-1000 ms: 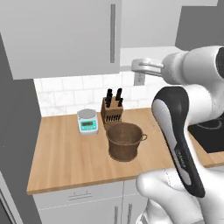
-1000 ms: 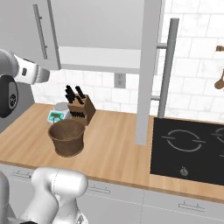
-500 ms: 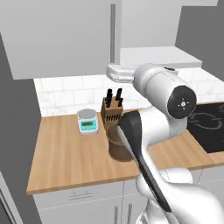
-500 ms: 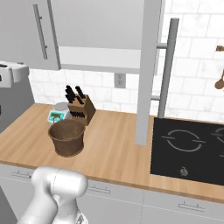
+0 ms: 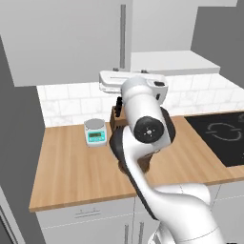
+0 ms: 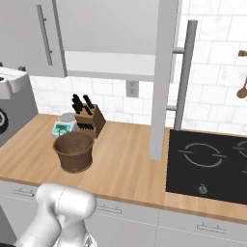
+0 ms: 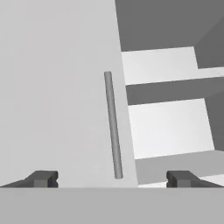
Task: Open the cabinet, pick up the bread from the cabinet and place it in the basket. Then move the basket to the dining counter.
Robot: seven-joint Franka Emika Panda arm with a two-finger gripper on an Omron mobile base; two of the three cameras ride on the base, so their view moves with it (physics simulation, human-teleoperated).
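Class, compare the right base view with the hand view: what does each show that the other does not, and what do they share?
Right base view alone: the basket on the wooden worktop, a knife block, a scale and a black hob. Hand view alone: a close view of the gripper's dark fingertips set wide apart. Both: the open gripper, the grey cabinet and a bar handle.
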